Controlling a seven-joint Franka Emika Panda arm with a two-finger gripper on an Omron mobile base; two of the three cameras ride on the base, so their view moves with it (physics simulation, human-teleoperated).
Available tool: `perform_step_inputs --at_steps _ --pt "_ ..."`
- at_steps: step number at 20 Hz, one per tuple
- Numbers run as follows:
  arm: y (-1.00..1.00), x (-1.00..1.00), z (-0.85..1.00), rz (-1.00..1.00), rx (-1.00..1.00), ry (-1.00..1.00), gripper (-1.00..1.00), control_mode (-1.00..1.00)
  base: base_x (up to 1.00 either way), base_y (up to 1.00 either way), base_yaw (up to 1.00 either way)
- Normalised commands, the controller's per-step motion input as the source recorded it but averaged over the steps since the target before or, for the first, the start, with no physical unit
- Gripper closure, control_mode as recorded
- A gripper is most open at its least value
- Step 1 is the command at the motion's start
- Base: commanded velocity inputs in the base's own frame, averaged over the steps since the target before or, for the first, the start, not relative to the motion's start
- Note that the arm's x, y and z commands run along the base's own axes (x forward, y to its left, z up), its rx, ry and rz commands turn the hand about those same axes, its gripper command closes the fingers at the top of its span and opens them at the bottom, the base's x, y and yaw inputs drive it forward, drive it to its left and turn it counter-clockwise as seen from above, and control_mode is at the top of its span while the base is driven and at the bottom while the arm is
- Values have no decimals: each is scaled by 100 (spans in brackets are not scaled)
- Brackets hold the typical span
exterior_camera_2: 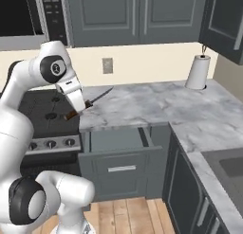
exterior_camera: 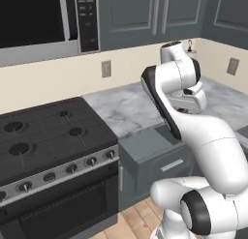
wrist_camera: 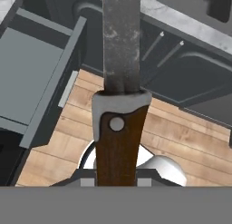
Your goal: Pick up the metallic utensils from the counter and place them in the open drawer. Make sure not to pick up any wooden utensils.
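Grey cabinetry and a cream wall back a marble tabletop [exterior_camera_2: 156, 107] that runs beside a black stove [exterior_camera: 43, 131], with the open drawer [exterior_camera_2: 118, 139] pulled out below the slab's front edge. The hand [exterior_camera_2: 83, 107] is clamped on the brown handle of a knife [exterior_camera_2: 90, 103], one of the metallic utensils, and holds it in the air in front of the tabletop, over the floor beside the open drawer. From the right base camera the blade points up and away toward the wall, the handle down toward the stove, so the tool is carried slantwise and clear of both surfaces. Seen along the hand, the knife [wrist_camera: 120, 82] runs straight out from between the fingers, rivet and bolster just past the grip; holding it by the handle leaves the blade free to go into the drawer [wrist_camera: 31, 78] first. That drawer lies to one side of the blade here, not beneath it, so the carry probably has some way to go. Whether the drawer already holds anything cannot be told from these angles.
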Motion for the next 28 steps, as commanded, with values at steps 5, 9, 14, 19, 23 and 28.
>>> perform_step_inputs --at_steps 5,9,14,19,23,28 --pt "0 0 0 0 0 0 100 100 12 -30 18" --pt "0 0 0 0 0 0 100 100 33 -41 39" --pt "0 0 0 0 0 0 100 100 18 -42 35" --pt "0 0 0 0 0 0 100 100 16 -39 27" --pt "0 0 0 0 0 0 100 100 28 -33 16" --pt "0 0 0 0 0 0 100 100 3 -28 6"
